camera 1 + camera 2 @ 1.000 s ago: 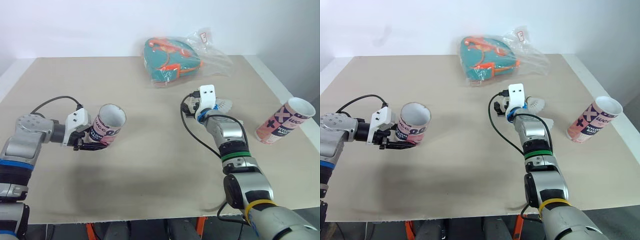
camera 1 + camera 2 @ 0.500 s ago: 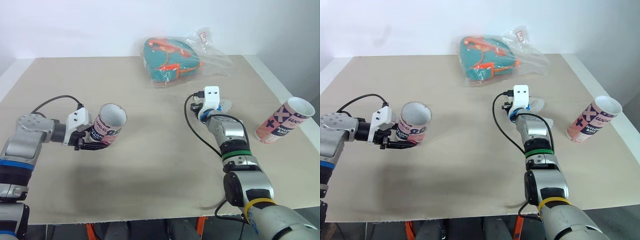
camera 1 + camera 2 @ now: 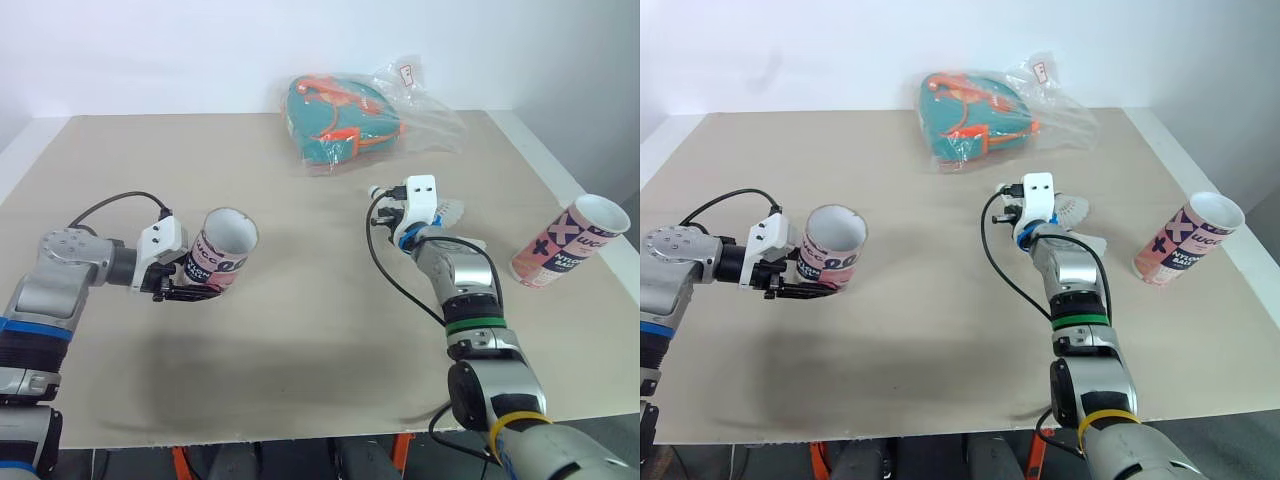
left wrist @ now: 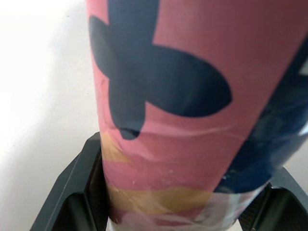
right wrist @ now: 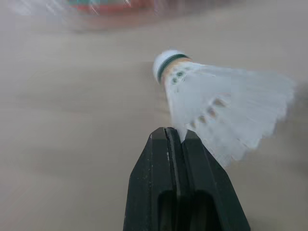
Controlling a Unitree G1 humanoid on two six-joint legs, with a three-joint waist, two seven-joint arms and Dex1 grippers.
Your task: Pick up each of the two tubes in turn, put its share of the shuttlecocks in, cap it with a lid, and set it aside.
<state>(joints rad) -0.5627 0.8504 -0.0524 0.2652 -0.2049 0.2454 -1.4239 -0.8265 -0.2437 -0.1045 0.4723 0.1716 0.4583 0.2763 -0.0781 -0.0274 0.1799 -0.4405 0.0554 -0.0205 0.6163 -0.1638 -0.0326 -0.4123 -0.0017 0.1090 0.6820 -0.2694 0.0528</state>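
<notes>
Right wrist view: right gripper (image 5: 175, 137), fingers pinched on shuttlecock (image 5: 216, 108), is still mid-table, away from tube (image 3: 220, 258) clamped in left gripper (image 3: 192, 291); insertion likely next.

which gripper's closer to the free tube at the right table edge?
Right. The right gripper, pinching a shuttlecock, is mid-table, left of that tube; the left gripper holds the other tube far left.
</notes>
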